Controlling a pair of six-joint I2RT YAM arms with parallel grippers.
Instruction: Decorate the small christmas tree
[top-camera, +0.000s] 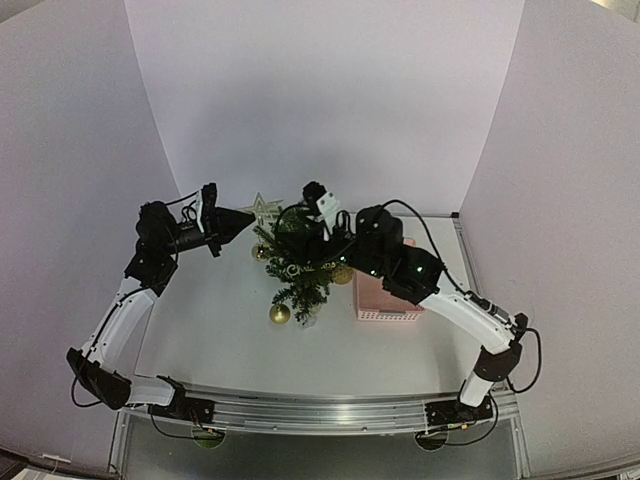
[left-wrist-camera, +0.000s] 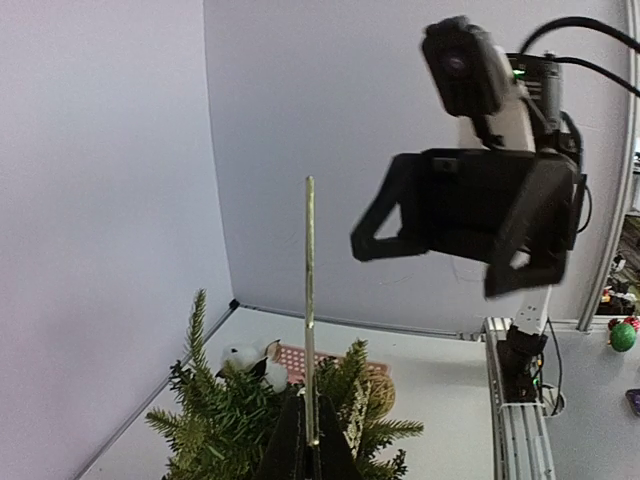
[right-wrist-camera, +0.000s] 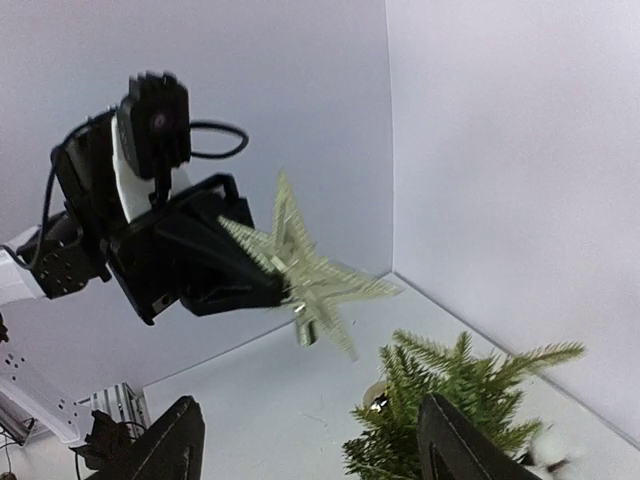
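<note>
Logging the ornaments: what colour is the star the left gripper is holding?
Pale gold, glittery; the star shows best in the right wrist view.

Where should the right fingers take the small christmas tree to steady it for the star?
Probably the upper stem just below the tip, coming from the right. The small christmas tree stands upright, the left gripper holds the star on its left, and the open right gripper faces the top branches.
</note>
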